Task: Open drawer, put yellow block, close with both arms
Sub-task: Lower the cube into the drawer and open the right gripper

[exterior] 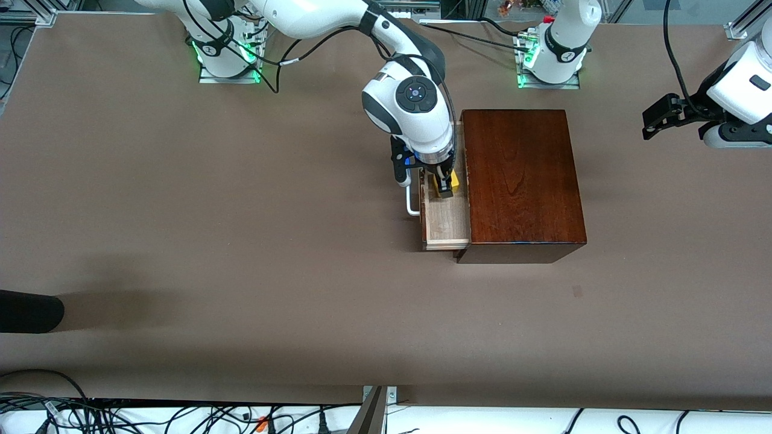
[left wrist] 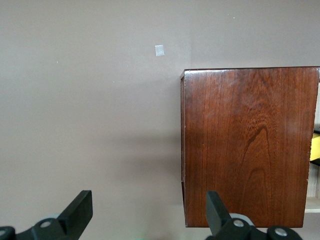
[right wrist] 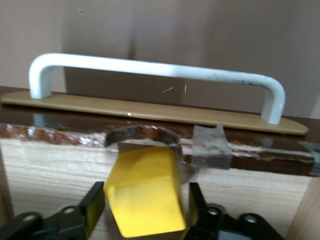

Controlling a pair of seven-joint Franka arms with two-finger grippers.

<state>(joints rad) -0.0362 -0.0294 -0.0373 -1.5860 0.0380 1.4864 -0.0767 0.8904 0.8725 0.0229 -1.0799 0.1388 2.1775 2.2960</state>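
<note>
the right gripper (exterior: 445,184) was down inside the open drawer (exterior: 446,226), and the yellow block (exterior: 454,179) sat right between its fingers (right wrist: 90,212). in the right wrist view there was a sliver of gap on each side of the cube, so the jaws looked slackened off it, letting go rather than clamping; whether a pad was touching a face i couldn't tell. the block sat skewed on the pale wood floor, one corner turned toward the drawer front, about midway along the tray's length.

here was the relation that mattered: the drawer stuck out of the wooden box (exterior: 522,181) toward the right arm's end of the table, long axis running near-to-far, and the white handle (exterior: 412,202) sat on the outer face, just beside the right gripper and nearer the front camera than it. so the closing push had to run from the handle side toward the box. the right arm was the near one by a long way.

the left gripper (exterior: 663,117) waited well apart, over bare table at the left arm's end, fingers spread wide with nothing between them. its wrist view looked down on the box top. my read was that the right one needed to lift clear first, while the left could brace the box on its own end.
</note>
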